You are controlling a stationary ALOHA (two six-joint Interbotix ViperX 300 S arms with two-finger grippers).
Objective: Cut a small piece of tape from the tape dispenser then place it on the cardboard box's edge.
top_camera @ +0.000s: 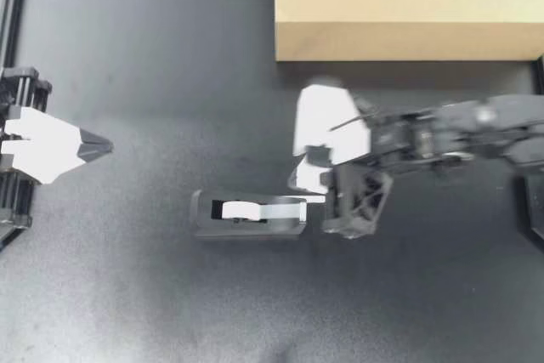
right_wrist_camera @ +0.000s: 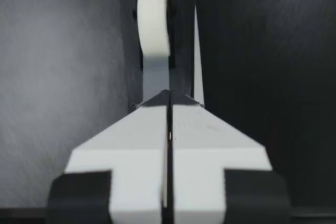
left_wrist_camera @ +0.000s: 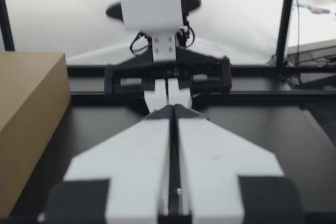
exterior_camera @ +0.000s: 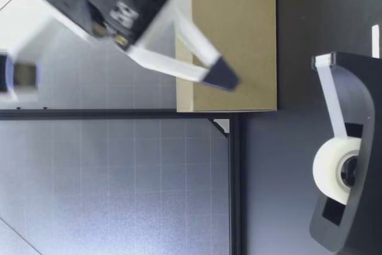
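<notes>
Sitting nearest on the dark surface [top_camera: 127, 295] is the tape dispenser [top_camera: 255, 225], with its tape [top_camera: 240, 209] running to the cutter end. The right gripper [top_camera: 303, 184] hangs just over that end, fingers pressed together, holding nothing that I can see. The tape looks thin, light, floppy and sticky, so I would pinch only its loose tip. Off to the side, the left gripper [top_camera: 100, 147] has its fingers together too. Farthest away is the cardboard box [top_camera: 408, 6].

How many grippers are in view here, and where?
2. My left gripper sits shut by the table's left edge; my right gripper, also shut, hangs above the tape dispenser's cutter end, near the cardboard box.
</notes>
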